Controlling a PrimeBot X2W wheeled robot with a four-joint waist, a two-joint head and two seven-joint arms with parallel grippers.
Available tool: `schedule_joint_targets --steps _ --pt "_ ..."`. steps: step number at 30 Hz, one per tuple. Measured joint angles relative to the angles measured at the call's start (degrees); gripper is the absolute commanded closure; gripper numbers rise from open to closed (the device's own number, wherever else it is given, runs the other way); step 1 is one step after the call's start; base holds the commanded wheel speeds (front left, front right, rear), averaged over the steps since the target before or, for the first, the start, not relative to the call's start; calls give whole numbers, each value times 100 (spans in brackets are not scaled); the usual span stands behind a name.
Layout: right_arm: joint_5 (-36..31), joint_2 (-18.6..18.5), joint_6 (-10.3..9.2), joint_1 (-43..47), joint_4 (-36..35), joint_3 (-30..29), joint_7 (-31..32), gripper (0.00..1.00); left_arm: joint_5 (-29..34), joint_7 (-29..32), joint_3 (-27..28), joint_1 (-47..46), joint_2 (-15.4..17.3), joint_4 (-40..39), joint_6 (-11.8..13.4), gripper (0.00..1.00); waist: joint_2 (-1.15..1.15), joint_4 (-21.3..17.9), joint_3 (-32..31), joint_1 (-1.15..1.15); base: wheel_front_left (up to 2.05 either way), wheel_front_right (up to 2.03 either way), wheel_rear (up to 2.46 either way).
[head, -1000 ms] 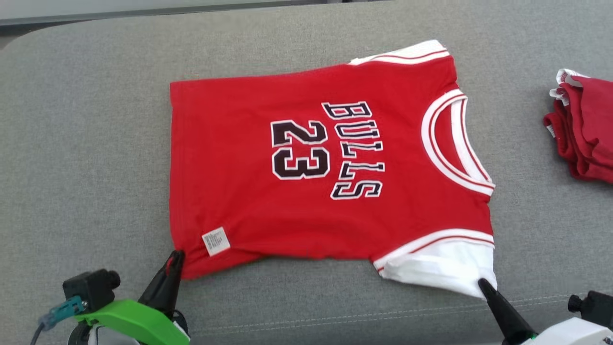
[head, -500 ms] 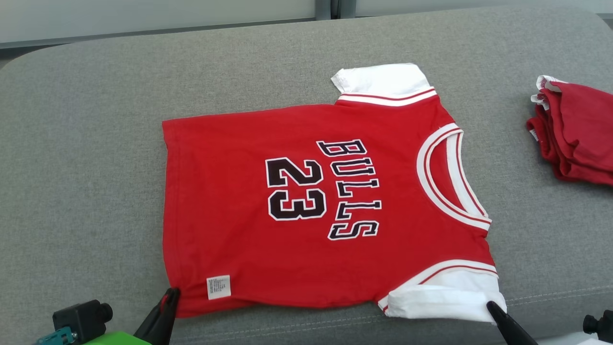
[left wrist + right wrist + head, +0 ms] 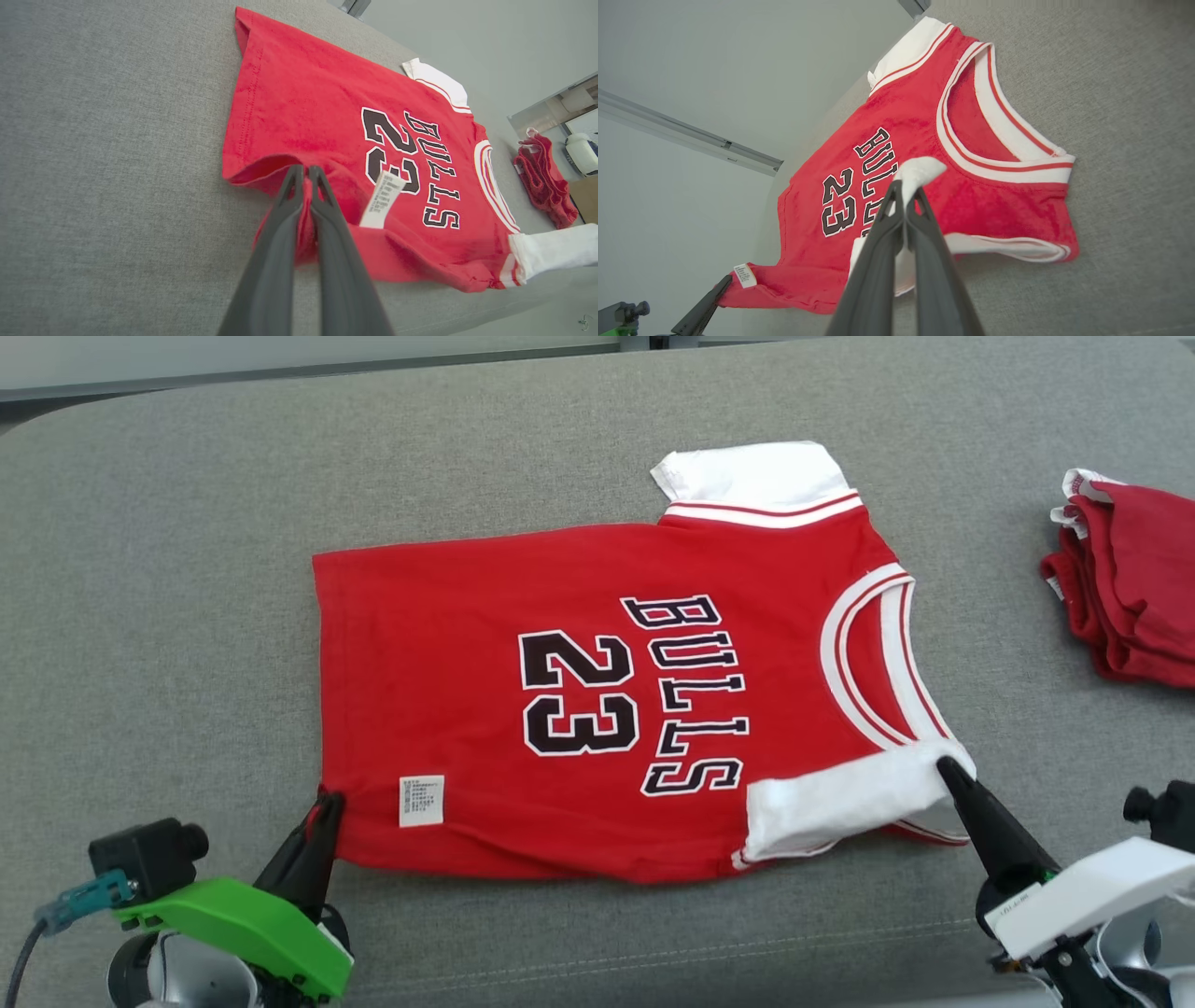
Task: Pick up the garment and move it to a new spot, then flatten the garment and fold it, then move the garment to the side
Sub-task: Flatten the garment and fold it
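Note:
A red jersey (image 3: 485, 616) with "BULLS 23" lettering and white sleeves lies spread on the grey cushion (image 3: 168, 569), neck toward the right. My left gripper (image 3: 327, 800) is shut on the jersey's near hem corner (image 3: 306, 205), beside the white label (image 3: 421, 800). My right gripper (image 3: 945, 766) is shut on the near white sleeve (image 3: 840, 798), which is lifted and turned inward over the red body (image 3: 920, 170). The far white sleeve (image 3: 756, 476) lies flat at the back.
A folded pile of red garments (image 3: 1134, 588) sits at the cushion's right edge, also visible in the left wrist view (image 3: 542, 184). A seam runs along the cushion front (image 3: 653, 952). Bare grey cushion lies left of the jersey and behind it.
My right gripper has carried the jersey's near sleeve away from me, folding it inward. The near white sleeve now lies over the red body. The head camera shifted between frames.

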Motion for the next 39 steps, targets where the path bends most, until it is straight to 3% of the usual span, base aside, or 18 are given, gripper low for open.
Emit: schedule_joint_targets --steps 11,26,31,32,33,34,35,39 --pt "-223 -672 0 -1484 1122 565 -600 100 -99 105 -115 -1034 -416 1148 -261 100 0 21 241 0 0 0 0" --pt "108 -1548 0 -2680 2062 1588 -1270 100 -198 -82 -18 -1357 -647 1772 -345 100 0 155 497 0 0 0 0" --pt "278 -1783 0 -3023 2616 1983 -1544 100 -210 -132 -94 -1553 -814 2096 -482 100 0 227 592 0 0 0 0" --pt "286 -1797 0 -3044 2670 2025 -1607 71 -211 -138 -112 -1583 -842 2136 -497 98 0 233 597 0 0 0 0" --pt "324 -1805 0 -3066 2719 2067 -1674 27 -212 -162 -118 -1603 -861 2183 -526 66 0 239 599 0 0 0 0" --pt "348 -1811 0 -3089 2771 2102 -1748 0 -219 -193 -118 -1618 -879 2224 -542 26 0 243 598 0 0 0 0" --pt "350 -1811 0 -3100 2828 2118 -1846 0 -219 -207 -123 -1630 -888 2263 -566 0 0 247 590 0 0 0 0" --pt "266 -1817 0 -3075 2971 2094 -2360 0 -30 -597 -103 -1664 -900 2347 -559 0 0 253 542 0 0 0 0"
